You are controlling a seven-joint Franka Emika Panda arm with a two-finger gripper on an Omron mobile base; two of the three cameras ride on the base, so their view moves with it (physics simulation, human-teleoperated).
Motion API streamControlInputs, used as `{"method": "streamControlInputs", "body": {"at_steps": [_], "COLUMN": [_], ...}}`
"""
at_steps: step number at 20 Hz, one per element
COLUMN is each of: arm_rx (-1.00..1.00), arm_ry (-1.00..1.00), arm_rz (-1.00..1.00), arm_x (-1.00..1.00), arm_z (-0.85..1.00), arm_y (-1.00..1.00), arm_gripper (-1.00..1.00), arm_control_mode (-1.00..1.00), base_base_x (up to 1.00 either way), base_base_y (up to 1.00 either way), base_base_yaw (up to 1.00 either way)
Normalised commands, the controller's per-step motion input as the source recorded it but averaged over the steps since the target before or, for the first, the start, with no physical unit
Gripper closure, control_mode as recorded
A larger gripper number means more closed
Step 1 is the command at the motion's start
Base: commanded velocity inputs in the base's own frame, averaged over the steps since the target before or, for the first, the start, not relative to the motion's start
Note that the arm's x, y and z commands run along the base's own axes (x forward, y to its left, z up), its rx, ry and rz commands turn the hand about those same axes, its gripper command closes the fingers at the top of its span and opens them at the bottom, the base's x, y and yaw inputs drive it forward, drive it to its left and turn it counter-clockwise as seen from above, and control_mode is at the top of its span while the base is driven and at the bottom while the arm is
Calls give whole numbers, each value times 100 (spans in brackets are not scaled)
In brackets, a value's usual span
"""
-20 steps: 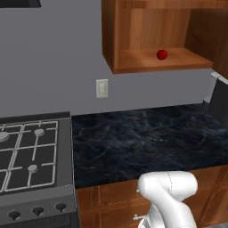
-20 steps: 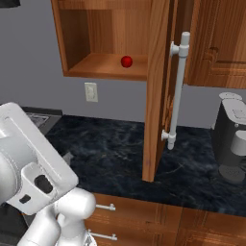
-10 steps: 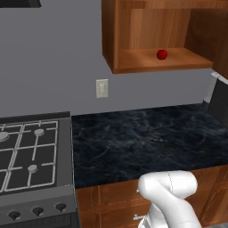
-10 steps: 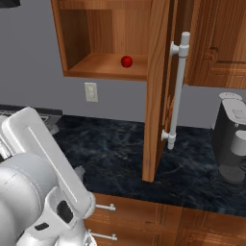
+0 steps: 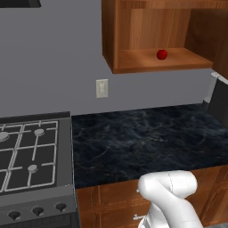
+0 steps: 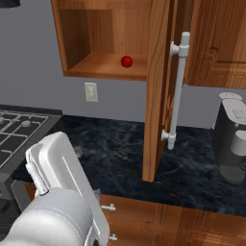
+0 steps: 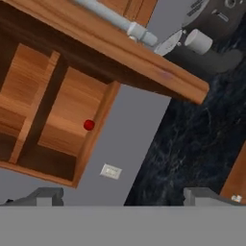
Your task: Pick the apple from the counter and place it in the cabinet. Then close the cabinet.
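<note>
One apple (image 5: pixel 162 54) is recorded: a small, round, bright red ball with a smooth surface, uniform in colour. Being round, no long axis or pointing direction can be assigned to it. It is seated on the plain shelf of the cabinet (image 6: pixel 77 43), a reddish-brown wooden wall box, roughly midway along the shelf and set back from the front edge. In the right base view the apple (image 6: pixel 126 61) is seen just left of the open door (image 6: pixel 157 91), which is swung outward edge-on, its long silver bar handle (image 6: pixel 178 91) standing vertical. Below the cabinet, the black veined table (image 5: pixel 147 142) is noted, with a grey gas stove (image 5: pixel 31 156) abutting its left end and a dark coffee machine (image 6: pixel 233 139) standing at the right end. A pale wall outlet (image 5: pixel 102 88) is fixed between cabinet and table.

The hand (image 7: pixel 125 197) is held with its fingers (image 7: pixel 45 196) spread wide apart and nothing between them. The apple (image 7: pixel 89 125) is well apart from the hand, inside the cabinet, ahead of the fingertips and toward the left one in the hand view.
</note>
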Motion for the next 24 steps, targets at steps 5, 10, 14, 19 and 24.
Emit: {"method": "streamControlInputs", "body": {"at_steps": [5,10,14,19,24], "arm_rx": [11,8,6,5,8], "arm_ry": [-11,-12,-15,-16,-12], "arm_rz": [0,0,0,0,0], "arm_x": [0,0,0,11,37], "arm_z": [-15,0,-6,-10,-15], "arm_y": [-25,-30,-28,-26,-40], "arm_gripper": [-100,-100,-100,-100,-100], "arm_control_mode": [-100,-100,-100,-100,-100], "base_base_x": [0,0,0,0,0], "base_base_y": [0,0,0,0,0], "base_base_yaw": [0,0,0,0,0]}}
